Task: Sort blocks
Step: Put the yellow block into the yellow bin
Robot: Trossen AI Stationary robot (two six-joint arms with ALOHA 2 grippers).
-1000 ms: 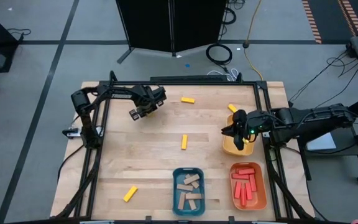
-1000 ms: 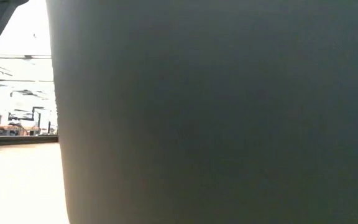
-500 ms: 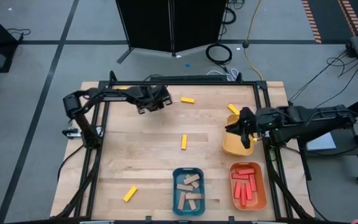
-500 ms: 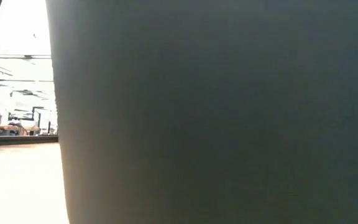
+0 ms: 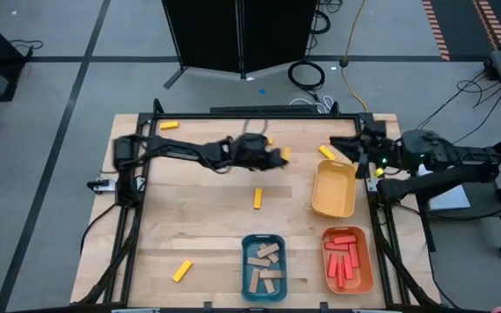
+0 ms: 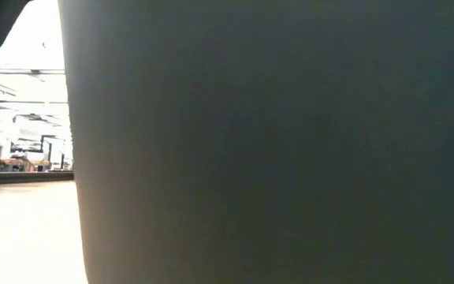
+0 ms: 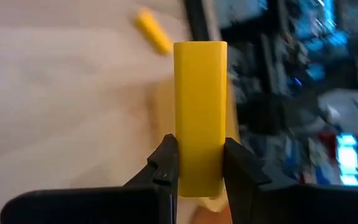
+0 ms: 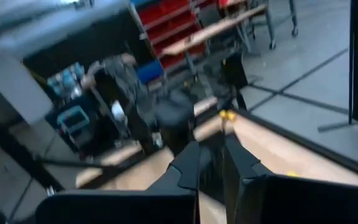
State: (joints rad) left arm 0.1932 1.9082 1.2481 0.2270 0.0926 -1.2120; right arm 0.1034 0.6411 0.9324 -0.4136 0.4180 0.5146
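My left gripper (image 5: pixel 277 156) reaches over the table's far middle and is shut on a yellow block (image 7: pixel 201 106), which hangs above the wood. More yellow blocks lie flat on the table at the far left (image 5: pixel 169 125), in the middle (image 5: pixel 257 199), at the near left (image 5: pixel 182 270) and by the yellow tray (image 5: pixel 326 152). The yellow tray (image 5: pixel 333 189) stands at the right. My right gripper (image 5: pixel 344 146) is shut with nothing in it, raised at the far right beyond that tray. My left gripper pinches the yellow block between its two fingers (image 7: pixel 166 163), on the two long sides near one end (image 7: pixel 199 171). The fingers lie along the block, nearly level, pointing toward the table's right edge. The block's other end (image 7: pixel 200 50) sticks out ahead of them, clear of the table.
A blue tray (image 5: pixel 263 265) with tan blocks and an orange tray (image 5: pixel 347 259) with red blocks stand at the near edge. A black frame (image 5: pixel 233 111) borders the table. A dark surface (image 6: pixel 274 142) fills most of the low view.
My left gripper has swung from the far left toward the table's right edge, rising and tipping from pointing down to nearly level, and carries the yellow block. My right gripper has risen and drawn back from over the yellow tray toward the far right corner.
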